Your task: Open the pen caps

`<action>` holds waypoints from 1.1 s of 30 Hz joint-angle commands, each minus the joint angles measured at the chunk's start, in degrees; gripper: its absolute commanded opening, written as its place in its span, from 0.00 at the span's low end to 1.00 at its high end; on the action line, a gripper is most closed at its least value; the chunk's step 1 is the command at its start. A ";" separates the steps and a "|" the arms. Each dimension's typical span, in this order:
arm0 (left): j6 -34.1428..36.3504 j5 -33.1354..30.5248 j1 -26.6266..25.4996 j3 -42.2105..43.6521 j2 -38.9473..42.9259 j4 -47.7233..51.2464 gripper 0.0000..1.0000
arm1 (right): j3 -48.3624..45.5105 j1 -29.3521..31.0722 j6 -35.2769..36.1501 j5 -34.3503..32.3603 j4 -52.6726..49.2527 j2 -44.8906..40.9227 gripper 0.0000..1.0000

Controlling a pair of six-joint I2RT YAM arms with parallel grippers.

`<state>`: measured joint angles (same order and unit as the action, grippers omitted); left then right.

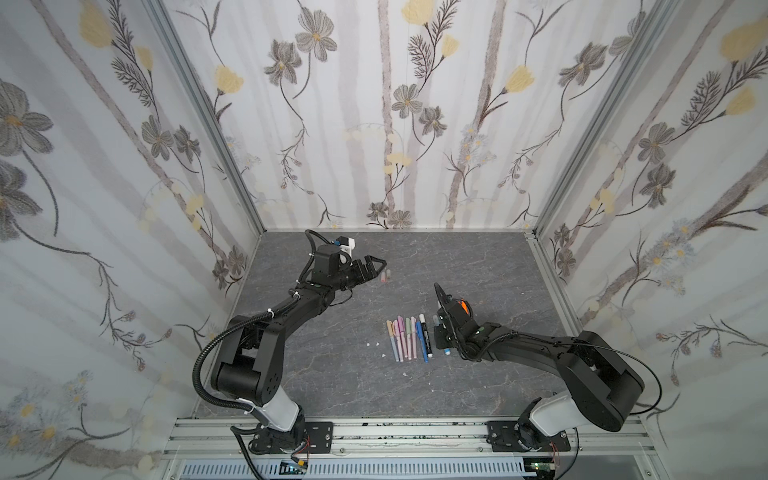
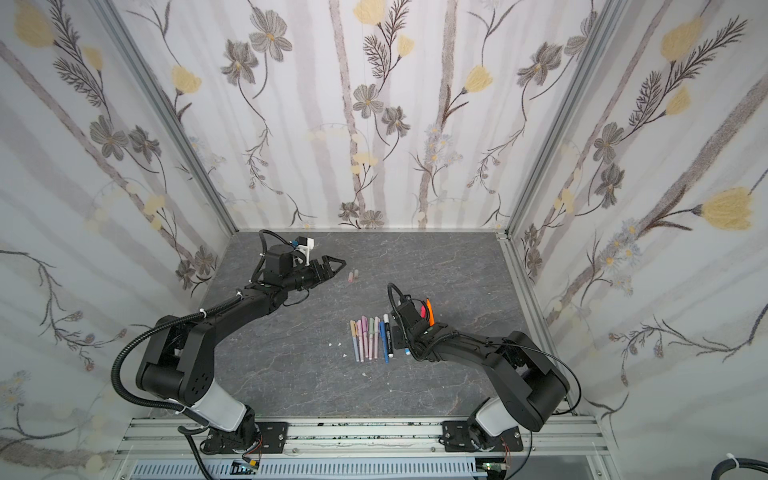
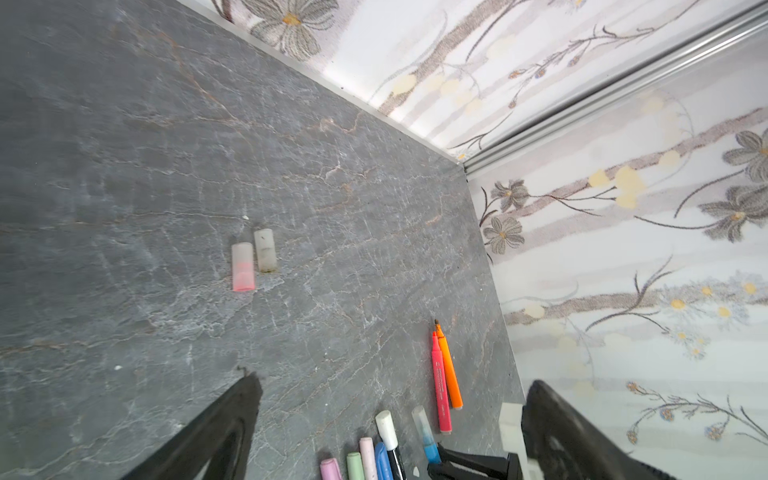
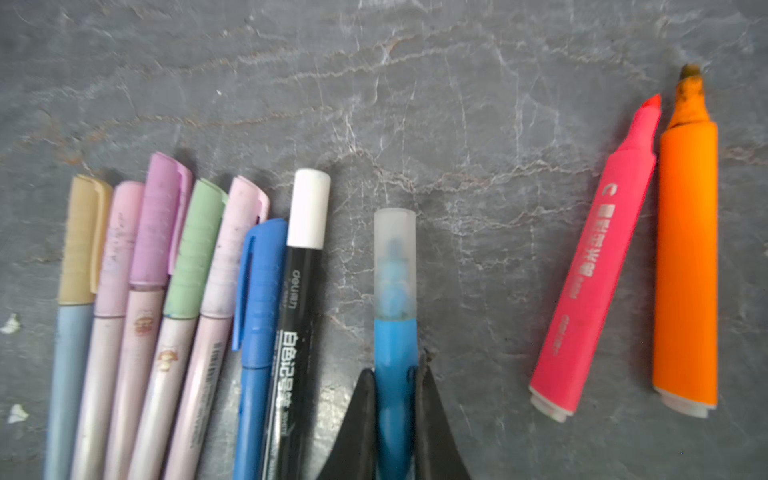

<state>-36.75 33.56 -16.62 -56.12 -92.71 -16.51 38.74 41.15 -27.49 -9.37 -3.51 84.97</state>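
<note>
left gripper hanging wide open beside two loose translucent plastic caps | right gripper clamping sky-blue plastic highlighter barrel, frosted cap sitting on its tip | step: securing pen for uncapping | next likely calling for left jaws crossing over, pinching that cap, pulling straight off

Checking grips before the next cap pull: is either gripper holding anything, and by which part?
The right gripper is shut on the blue highlighter, gripping its barrel, not the clear cap. The left gripper is open and holds nothing.
</note>
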 commanded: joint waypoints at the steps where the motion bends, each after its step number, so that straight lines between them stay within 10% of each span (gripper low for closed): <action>1: -0.42 1.95 -0.98 0.51 0.26 -2.57 1.00 | 0.96 -0.58 1.82 0.86 -1.40 -2.32 0.05; 16: -5.30 5.92 -7.68 4.48 -0.95 -10.99 1.00 | 2.46 -1.95 6.08 6.68 2.54 -10.53 0.04; 33: -8.42 6.57 -13.70 -0.07 -10.00 -15.13 0.78 | 2.39 -2.08 5.43 11.49 7.80 -9.61 0.02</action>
<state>-44.77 39.29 -29.76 -55.02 -101.69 -29.39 41.21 39.13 -22.00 1.26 1.91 75.53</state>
